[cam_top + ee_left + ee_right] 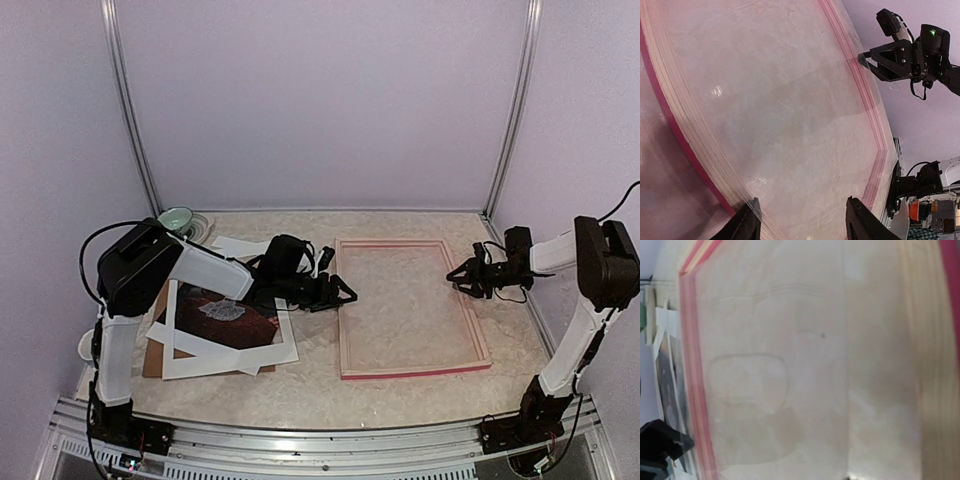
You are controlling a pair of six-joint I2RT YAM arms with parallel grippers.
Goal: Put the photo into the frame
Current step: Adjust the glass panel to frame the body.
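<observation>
- Nearest the left wrist camera, the left gripper (802,209) has its fingers spread with the clear pane's edge between them. It sits low beside the near rail of the frame (412,371).
- That frame lies flat on the table (300,392), centre-right, pale wood face up with pink showing along its edges. A glossy pane appears to fill it.
- The right gripper (458,275) has its tip at the opposite rail. I cannot tell whether it pinches that rail or only touches it.
- The photo (228,312) is well apart from the frame on the left side, lying flat and dark under the left arm's forearm.
- Step in hand, as I judge it: squaring or steadying the frame on its face. The photo is not yet picked up, so the task is at an early stage.
- The next move calls for the left arm to draw back from the rail and reach the print.
- In the way: white mat (225,356) pieces lie across the photo's lower and side edges, with a brown backing board (152,360) poking out beneath the pile. Lifting a thin, flat print clear of them will likely be fiddly.
- A green bowl (177,217) stands at the back left, clear of the work.
</observation>
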